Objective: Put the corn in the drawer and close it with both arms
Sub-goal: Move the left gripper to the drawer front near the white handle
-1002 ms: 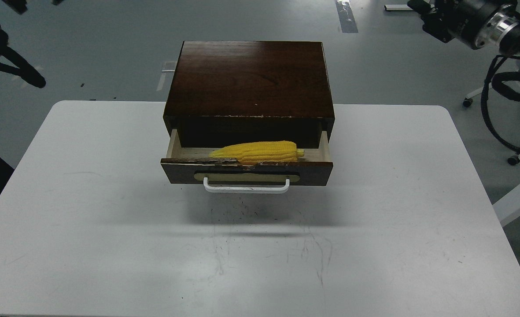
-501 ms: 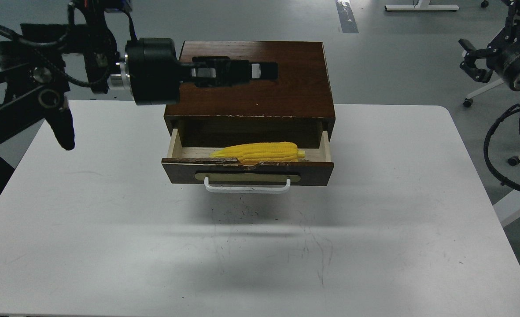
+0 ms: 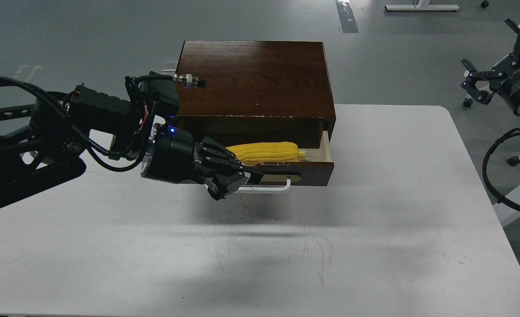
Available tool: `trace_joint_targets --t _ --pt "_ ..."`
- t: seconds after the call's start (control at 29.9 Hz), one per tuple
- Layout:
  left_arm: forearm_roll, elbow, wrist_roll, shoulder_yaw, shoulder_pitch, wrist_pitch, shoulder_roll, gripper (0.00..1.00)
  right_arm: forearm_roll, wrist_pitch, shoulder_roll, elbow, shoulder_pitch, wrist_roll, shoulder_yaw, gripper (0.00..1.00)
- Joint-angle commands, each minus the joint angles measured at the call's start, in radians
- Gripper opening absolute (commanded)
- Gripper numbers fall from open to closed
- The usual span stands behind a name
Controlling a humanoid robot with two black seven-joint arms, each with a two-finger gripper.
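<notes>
The yellow corn [image 3: 266, 152] lies lengthwise inside the open drawer [image 3: 306, 169], just behind its chipped front edge. The drawer is pulled out of the dark-brown wooden box [image 3: 255, 79]. My left gripper [image 3: 235, 182] is at the left half of the drawer front and covers it, along with the left end of the white handle [image 3: 268, 189]. Its dark fingers can be told apart. My right gripper [image 3: 469, 79] hangs off the table at the far right with its fingers spread, holding nothing.
The box stands at the back middle of the white table [image 3: 374, 229]. My left arm [image 3: 66, 132] stretches across the table's left side. Black cables [image 3: 502, 176] and caster-legged stands are on the grey floor beyond the right edge.
My left arm came down from over the box top to the drawer's front left, at the handle. The right arm shifted at the far right. The corn and drawer have not moved.
</notes>
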State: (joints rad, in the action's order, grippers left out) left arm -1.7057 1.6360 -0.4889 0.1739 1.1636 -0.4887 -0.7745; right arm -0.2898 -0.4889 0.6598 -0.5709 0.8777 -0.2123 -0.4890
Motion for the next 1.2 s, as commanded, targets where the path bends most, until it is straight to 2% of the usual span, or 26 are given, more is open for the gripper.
trace_joint_targets --t 0.0,0.13,0.6,1.17 --pt "-0.116 -0.001 0.000 -0.005 -0.021 0.000 0.000 0.00 0.000 0.000 0.000 0.061 -0.003 -0.001 -0.016 1.00" --pt "-0.170 -0.010 0.000 -0.019 -0.062 0.000 0.003 0.00 0.000 0.000 -0.005 0.107 -0.003 0.002 -0.042 1.00" --pt "-0.365 -0.013 0.000 -0.019 -0.136 0.000 0.008 0.00 0.000 0.000 -0.023 0.112 -0.002 0.002 -0.043 1.00" --pt "-0.364 -0.048 0.000 -0.016 -0.131 0.000 0.004 0.00 0.000 0.000 -0.025 0.114 -0.003 0.002 -0.042 1.00"
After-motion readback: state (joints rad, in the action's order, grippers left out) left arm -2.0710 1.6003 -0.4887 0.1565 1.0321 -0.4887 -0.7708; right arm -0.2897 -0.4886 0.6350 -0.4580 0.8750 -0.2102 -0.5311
